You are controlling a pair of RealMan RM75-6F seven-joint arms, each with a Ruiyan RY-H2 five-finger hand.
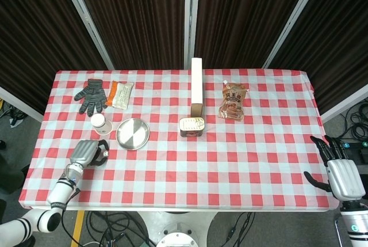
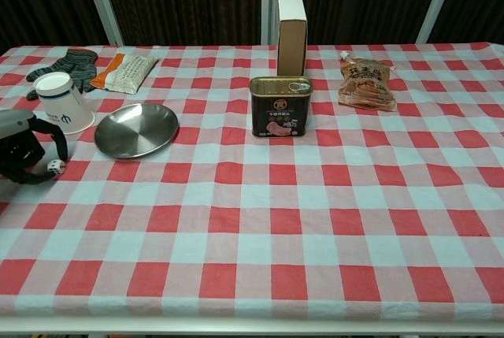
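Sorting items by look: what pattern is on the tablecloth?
Red-and-white checks on the tablecloth, clearest in the chest view.

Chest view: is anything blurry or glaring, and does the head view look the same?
Chest view: sharp across the table; the steel plate shows soft reflections, no harsh glare; the left robot hand at the edge by the small die is dark, casting little shadow. Head view: evenly lit, shadows faint, and the curtains behind stay very dark.
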